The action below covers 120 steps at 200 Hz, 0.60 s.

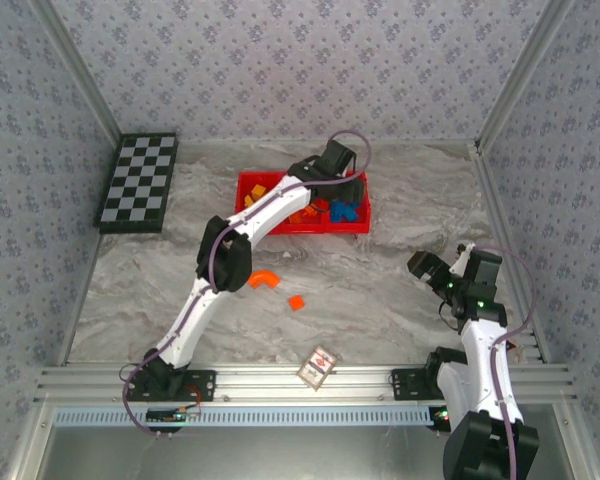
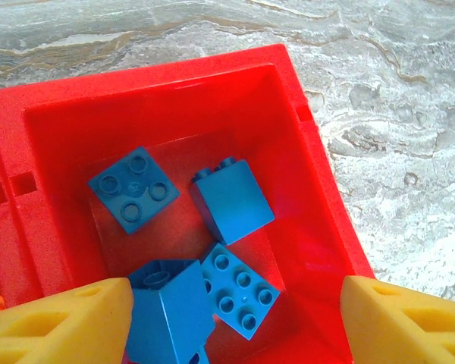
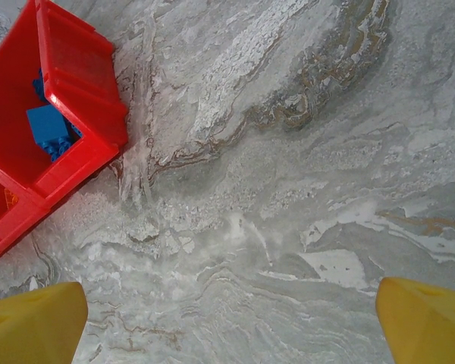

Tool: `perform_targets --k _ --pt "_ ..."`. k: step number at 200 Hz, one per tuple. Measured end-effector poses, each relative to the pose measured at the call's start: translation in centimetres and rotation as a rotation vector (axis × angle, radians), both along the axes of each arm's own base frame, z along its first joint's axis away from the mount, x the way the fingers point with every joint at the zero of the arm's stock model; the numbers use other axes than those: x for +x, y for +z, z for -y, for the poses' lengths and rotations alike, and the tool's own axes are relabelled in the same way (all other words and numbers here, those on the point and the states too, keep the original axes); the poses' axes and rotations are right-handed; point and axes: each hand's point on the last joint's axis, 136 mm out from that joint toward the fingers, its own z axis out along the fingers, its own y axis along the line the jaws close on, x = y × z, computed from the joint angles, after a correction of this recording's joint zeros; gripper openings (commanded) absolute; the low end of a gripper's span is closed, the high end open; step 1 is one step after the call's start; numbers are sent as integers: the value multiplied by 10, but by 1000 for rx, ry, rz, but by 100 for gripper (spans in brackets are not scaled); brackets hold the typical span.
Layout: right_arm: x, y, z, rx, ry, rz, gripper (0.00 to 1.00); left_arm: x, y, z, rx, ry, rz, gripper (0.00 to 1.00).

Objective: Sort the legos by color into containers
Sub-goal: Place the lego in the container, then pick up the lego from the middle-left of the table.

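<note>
Blue bricks (image 2: pixel 231 201) lay in the tray's right compartment (image 2: pixel 318 205), L gripper (image 2: pixel 235 315) above them w/ jaws apart, clamping nothing. Best lift straight up, clear of the red walls. Curved orange brick (image 1: pixel 263 280) & small orange brick (image 1: pixel 296 302) sat nearer on open table (image 1: pixel 380 300). R gripper (image 3: pixel 231 322) was spread, empty, near right.

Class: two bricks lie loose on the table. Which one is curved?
The orange arched brick beside the left arm; the other brick, to its right, is smaller and squarish.
</note>
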Motion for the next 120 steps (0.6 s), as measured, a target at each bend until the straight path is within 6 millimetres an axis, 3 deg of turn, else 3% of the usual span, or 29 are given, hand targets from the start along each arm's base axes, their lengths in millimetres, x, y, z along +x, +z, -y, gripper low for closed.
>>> perform_targets --k 32,63,91,108,120 --pt "0 0 0 2 0 0 100 -10 16 1 14 -48 28 78" --pt "0 0 0 4 -1 1 100 -39 57 -8 41 -109 93 88" --pt "0 1 1 3 -2 6 100 -82 90 -38 58 -122 149 99" --pt "0 1 1 3 -5 6 100 -106 94 -64 69 -103 157 100" --pt "0 2 2 2 -6 7 100 -119 86 -84 82 -70 145 100"
